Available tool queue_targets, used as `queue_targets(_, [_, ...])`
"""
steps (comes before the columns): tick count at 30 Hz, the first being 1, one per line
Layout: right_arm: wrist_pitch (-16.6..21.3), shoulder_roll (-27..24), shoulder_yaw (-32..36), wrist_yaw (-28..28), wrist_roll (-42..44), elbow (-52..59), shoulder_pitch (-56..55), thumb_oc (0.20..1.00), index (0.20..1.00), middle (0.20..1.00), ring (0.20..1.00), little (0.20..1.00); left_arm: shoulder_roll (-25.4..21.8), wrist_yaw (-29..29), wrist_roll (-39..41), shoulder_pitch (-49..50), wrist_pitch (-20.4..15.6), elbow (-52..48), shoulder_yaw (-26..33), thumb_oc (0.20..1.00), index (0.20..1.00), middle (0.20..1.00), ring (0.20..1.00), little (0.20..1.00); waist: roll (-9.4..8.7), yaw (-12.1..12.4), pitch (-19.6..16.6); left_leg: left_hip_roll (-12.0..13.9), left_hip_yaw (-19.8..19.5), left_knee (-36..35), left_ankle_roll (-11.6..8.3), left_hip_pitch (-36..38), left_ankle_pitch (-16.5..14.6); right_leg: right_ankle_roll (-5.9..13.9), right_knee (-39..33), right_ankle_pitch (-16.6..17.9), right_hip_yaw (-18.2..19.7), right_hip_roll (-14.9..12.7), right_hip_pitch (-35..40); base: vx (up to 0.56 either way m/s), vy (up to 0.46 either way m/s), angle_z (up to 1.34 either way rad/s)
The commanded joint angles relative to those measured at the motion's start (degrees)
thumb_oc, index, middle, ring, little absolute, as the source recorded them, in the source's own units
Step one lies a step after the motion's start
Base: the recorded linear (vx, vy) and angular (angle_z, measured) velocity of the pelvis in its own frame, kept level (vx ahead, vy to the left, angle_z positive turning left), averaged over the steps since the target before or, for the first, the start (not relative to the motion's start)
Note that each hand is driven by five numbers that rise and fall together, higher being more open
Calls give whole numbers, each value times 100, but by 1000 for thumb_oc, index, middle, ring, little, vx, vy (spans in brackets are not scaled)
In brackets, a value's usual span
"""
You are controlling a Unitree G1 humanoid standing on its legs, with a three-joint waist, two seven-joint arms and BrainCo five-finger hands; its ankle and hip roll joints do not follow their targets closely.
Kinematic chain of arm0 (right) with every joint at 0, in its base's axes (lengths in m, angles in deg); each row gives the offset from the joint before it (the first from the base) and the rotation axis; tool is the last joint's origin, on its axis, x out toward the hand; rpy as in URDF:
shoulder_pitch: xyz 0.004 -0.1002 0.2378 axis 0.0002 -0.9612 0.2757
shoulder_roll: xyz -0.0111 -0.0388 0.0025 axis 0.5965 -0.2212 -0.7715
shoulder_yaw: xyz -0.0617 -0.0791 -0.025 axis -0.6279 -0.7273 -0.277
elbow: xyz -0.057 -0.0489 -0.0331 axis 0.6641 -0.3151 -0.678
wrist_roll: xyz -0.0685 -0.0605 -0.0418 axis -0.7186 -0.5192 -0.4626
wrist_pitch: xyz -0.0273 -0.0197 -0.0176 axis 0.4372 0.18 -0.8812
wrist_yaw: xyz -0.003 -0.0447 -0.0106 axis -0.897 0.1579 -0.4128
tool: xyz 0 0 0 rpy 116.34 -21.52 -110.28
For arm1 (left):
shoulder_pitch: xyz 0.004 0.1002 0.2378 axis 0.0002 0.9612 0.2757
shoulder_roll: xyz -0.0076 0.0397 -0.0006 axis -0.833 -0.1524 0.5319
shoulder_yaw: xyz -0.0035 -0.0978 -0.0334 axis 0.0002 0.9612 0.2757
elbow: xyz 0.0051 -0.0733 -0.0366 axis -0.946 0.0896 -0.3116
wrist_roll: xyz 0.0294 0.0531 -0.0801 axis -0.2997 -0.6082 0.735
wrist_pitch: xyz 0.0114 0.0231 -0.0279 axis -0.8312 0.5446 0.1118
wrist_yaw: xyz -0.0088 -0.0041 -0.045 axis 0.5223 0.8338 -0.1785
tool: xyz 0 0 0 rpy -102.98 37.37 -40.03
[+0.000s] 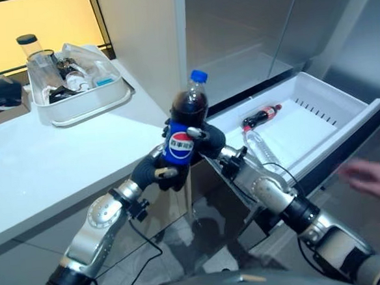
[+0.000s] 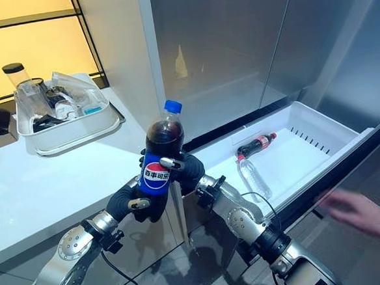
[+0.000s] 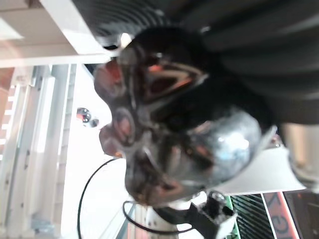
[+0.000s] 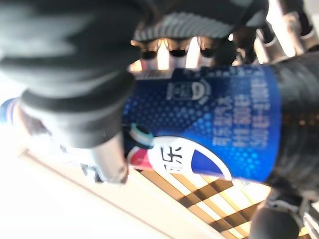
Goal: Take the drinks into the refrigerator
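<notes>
With the left hand (image 1: 158, 174) open, the right hand (image 1: 206, 141) curls round the cola bottle (image 1: 184, 126), upright between them near the counter (image 1: 48, 165) edge, probably steadied for the open fridge drawer (image 1: 319, 117) at right, where two bottles (image 1: 261, 128) lie.

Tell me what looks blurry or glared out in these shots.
Both eye views: the person's hand is motion-smeared, while the cola bottle and drawer are crisp. Left wrist view: soft, with washed-out white at one side. Right wrist view: the bottle label is readable but fuzzy.
</notes>
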Motion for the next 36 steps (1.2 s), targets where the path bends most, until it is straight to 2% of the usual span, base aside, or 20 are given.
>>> queue_targets(1, [779,568,1017,-177,707,177,434,200,200,200,200,200,70,-7,-101,-155,-337,-366,13,1000,1000,1000,1000,1000,-129,55,-112,160,-304,4,-187,145,-416,543,131,-74,-453,-243,313,0,0,0])
queue_targets(21, [1060,348,1686,-445,682,230,187,200,200,200,200,200,130,169,-189,-36,-380,-333,228,1000,1000,1000,1000,1000,-113,19,-101,134,-305,4,-166,157,-433,549,146,-72,-461,-243,305,0,0,0])
queue_targets(28, [1173,178,1978,-504,626,198,190,200,200,200,200,200,129,142,-133,-3,-398,-344,300,1000,1000,1000,1000,1000,-108,10,-96,127,-314,4,-164,141,-427,559,143,-61,-480,-264,305,0,0,0])
queue_targets(36, [1193,-255,2412,-494,383,344,-126,200,200,200,200,200,191,164,-75,137,-477,-358,620,1000,1000,1000,1000,1000,-118,-20,-72,116,-323,4,-156,130,-435,572,154,-49,-486,-269,279,1,1,1])
